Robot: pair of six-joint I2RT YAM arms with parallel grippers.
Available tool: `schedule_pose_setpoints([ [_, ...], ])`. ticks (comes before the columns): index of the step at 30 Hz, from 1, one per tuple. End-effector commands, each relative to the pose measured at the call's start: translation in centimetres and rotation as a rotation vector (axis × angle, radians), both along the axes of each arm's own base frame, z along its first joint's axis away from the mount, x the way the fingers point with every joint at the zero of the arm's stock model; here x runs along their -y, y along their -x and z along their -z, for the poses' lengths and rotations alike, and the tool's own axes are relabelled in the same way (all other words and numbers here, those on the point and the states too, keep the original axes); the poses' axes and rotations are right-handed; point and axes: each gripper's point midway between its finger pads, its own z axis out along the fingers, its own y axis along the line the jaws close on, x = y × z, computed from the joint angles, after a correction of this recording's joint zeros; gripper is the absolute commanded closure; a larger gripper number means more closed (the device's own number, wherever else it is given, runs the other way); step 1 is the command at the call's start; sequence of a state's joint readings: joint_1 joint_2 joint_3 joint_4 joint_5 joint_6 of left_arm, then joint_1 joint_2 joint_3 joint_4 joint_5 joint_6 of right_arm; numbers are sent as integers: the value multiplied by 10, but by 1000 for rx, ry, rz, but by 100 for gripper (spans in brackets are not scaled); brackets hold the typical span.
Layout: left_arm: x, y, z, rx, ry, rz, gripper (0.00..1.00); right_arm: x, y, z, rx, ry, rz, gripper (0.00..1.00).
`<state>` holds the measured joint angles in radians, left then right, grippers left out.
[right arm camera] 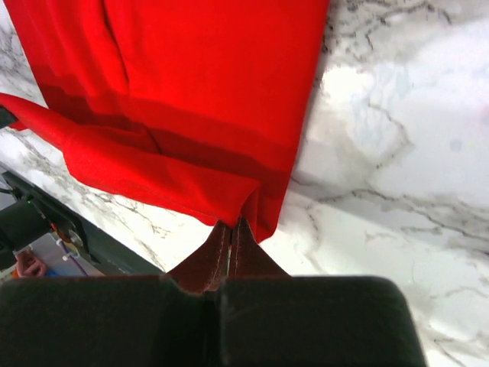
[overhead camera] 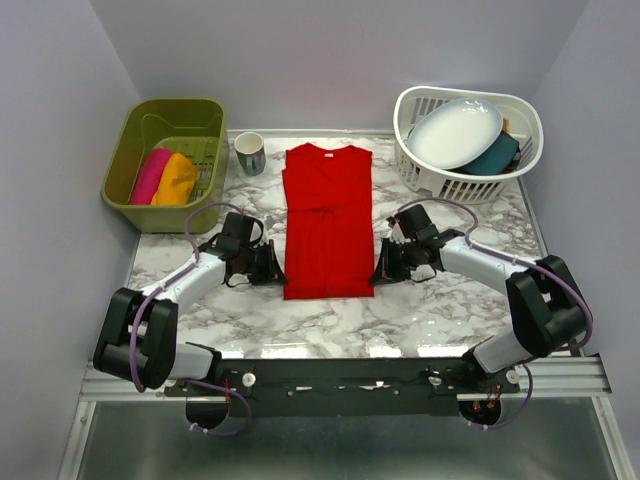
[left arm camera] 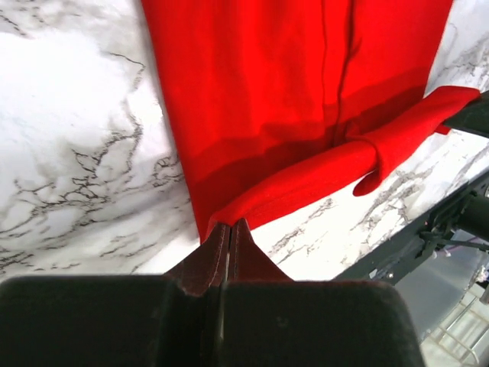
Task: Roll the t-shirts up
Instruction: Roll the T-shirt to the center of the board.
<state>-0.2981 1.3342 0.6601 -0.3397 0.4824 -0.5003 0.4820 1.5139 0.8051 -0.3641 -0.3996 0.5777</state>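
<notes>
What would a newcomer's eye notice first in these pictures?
The red t-shirt lies folded narrow in the middle of the marble table, the left gripper and right gripper each pinching a near hem corner. At far left a green bin holds a magenta shirt and an orange shirt; at far right a white basket holds a plate.

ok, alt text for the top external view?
A red t-shirt lies folded narrow on the marble table, with the left gripper and right gripper at its near hem corners. Far left, a green bin holds a magenta t-shirt and an orange t-shirt, a mug beside it; far right, a white basket holds a white plate.
</notes>
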Motion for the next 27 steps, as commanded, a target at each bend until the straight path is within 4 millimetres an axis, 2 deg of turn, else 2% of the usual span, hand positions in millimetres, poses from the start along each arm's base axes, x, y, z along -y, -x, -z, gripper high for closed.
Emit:
schedule_pose_setpoints([
  [1, -10, -20, 5, 50, -58, -31, 99, 2, -25, 0, 72, 34, 8, 100],
  [5, -11, -23, 7, 47, -71, -39, 96, 1, -28, 4, 67, 37, 3, 100],
  [9, -15, -33, 2, 87, -97, -50, 82, 2, -29, 9, 65, 51, 4, 100],
  [15, -16, -35, -1, 99, -93, -51, 79, 1, -33, 8, 80, 52, -6, 99],
  [17, -18, -34, 0, 100, -97, -53, 77, 1, -34, 8, 81, 52, -8, 88],
  [18, -19, -34, 0, 98, -102, -54, 77, 0, -37, 4, 90, 51, -7, 80],
  [19, -22, -37, -5, 107, -104, -64, 76, 0, -40, 1, 104, 59, -7, 67],
  [20, -25, -40, -13, 127, -107, -59, 75, 3, -42, -4, 123, 71, -25, 61],
  [21, -28, -38, -18, 127, -117, -52, 71, 1, -54, -23, 183, 59, -35, 56],
  [22, -26, -43, -32, 162, -104, -30, 69, 3, -60, -34, 223, 69, -49, 49],
  [23, -25, -42, -43, 217, -111, 33, 68, 9, -60, -40, 253, 106, -99, 46],
  [25, -16, -35, -55, 247, -66, 131, 67, 13, -72, -67, 341, 136, -136, 40],
  [27, -16, -27, -50, 218, -76, 200, 68, 13, -71, -78, 409, 149, -262, 40],
])
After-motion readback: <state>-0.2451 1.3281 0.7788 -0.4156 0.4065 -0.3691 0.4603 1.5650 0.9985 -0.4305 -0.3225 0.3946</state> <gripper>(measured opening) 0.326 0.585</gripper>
